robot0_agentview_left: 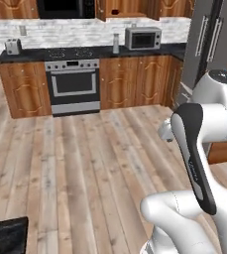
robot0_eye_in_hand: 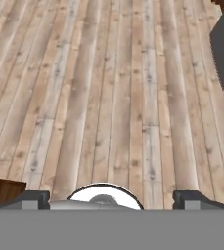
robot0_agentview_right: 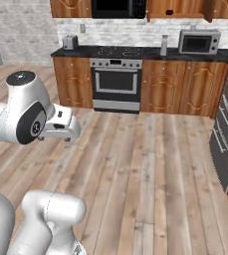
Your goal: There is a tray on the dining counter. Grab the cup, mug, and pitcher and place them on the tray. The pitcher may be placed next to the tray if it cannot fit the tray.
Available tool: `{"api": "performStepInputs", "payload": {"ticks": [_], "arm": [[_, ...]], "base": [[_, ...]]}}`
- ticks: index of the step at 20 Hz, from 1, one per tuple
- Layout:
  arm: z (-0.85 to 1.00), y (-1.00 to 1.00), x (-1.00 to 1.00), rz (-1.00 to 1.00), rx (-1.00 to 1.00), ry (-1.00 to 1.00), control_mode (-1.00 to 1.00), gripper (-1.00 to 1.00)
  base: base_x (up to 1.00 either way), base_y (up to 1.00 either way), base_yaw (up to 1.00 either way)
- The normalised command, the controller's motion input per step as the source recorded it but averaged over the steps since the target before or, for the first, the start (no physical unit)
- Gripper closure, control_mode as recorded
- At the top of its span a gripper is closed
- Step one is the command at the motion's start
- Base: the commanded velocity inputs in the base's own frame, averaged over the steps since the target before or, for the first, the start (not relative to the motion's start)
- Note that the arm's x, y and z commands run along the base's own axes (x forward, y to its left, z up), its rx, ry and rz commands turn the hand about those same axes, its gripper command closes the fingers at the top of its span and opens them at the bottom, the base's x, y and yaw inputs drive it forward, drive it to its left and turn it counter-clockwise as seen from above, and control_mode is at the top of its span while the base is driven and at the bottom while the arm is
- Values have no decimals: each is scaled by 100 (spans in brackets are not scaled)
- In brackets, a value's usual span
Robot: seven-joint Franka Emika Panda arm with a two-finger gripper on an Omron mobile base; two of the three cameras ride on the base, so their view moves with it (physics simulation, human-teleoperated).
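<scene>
wood floor (robot0_eye_in_hand: 108, 97), oven (robot0_agentview_left: 74, 85) beyond.

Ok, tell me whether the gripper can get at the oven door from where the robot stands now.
Probably not. The gripper hangs open over the wood floor, and the oven stands at the far wall with a wide stretch of planks between. The robot would likely have to drive closer first.

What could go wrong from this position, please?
The open gripper faces bare wood floor and holds nothing, so closing here would grasp air. A corner of the dining counter sits low beside the base; the folded arm could hit it when turning. The fridge stands near the other side.
</scene>
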Motion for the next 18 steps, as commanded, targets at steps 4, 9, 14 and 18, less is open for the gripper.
{"api": "performStepInputs", "payload": {"ticks": [4, 9, 14, 18], "arm": [[0, 0, 0, 0, 0, 0, 100, -100], [0, 0, 0, 0, 0, 0, 100, -100], [0, 0, 0, 0, 0, 0, 100, -100], [0, 0, 0, 0, 0, 0, 100, -100]], "base": [[100, 0, 0], [100, 0, 0], [100, 0, 0], [100, 0, 0]]}}
